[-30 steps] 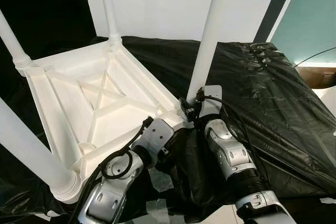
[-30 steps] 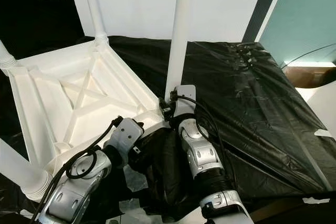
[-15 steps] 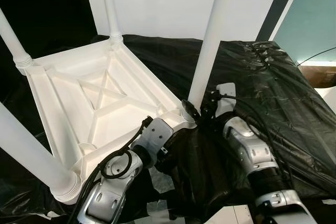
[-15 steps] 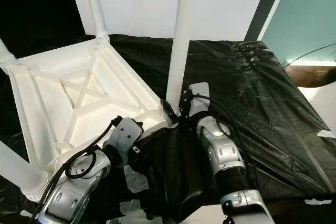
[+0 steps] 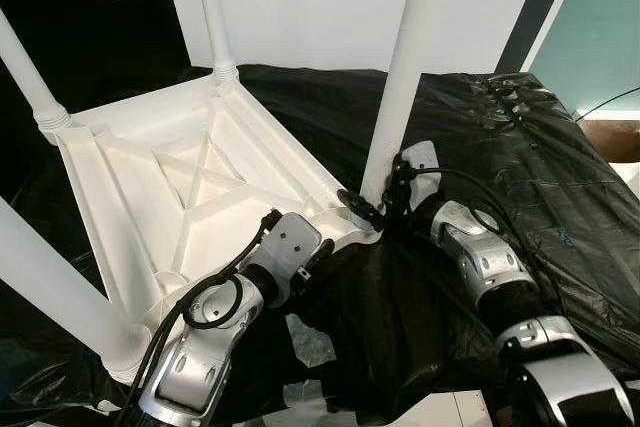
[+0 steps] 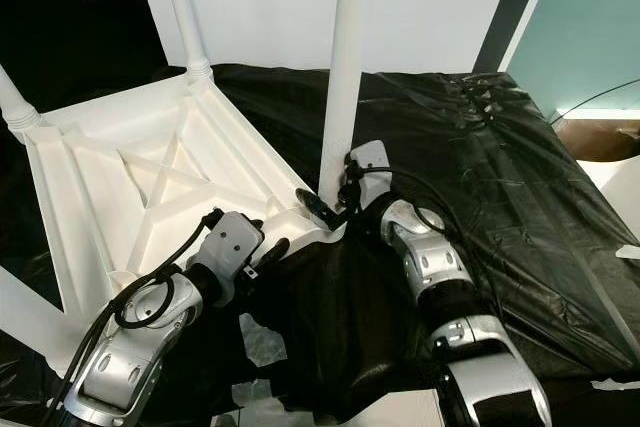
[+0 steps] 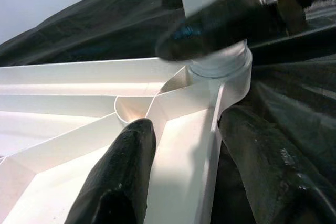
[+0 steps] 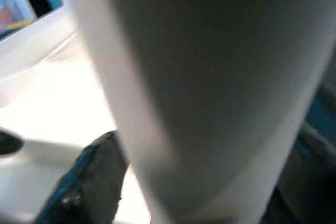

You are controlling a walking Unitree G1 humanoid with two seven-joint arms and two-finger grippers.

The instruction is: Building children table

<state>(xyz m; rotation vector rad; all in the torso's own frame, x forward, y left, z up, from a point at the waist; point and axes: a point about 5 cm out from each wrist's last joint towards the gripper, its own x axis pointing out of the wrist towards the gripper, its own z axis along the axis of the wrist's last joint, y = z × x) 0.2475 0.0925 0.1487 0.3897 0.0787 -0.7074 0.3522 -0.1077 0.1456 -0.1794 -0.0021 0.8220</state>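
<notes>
Right fingers (image 5: 372, 209) now grasping table leg (image 5: 405, 67) | left fingers (image 7: 126, 177) straddling frame rim (image 7: 184, 145)

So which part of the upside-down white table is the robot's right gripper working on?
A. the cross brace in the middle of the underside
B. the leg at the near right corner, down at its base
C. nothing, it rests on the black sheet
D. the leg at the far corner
B: the right gripper has its black fingers either side of the base of the near right leg, where it meets the table frame.

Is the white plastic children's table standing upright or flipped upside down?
Upside down: the white plastic table shows its ribbed underside, round legs pointing up.
</notes>
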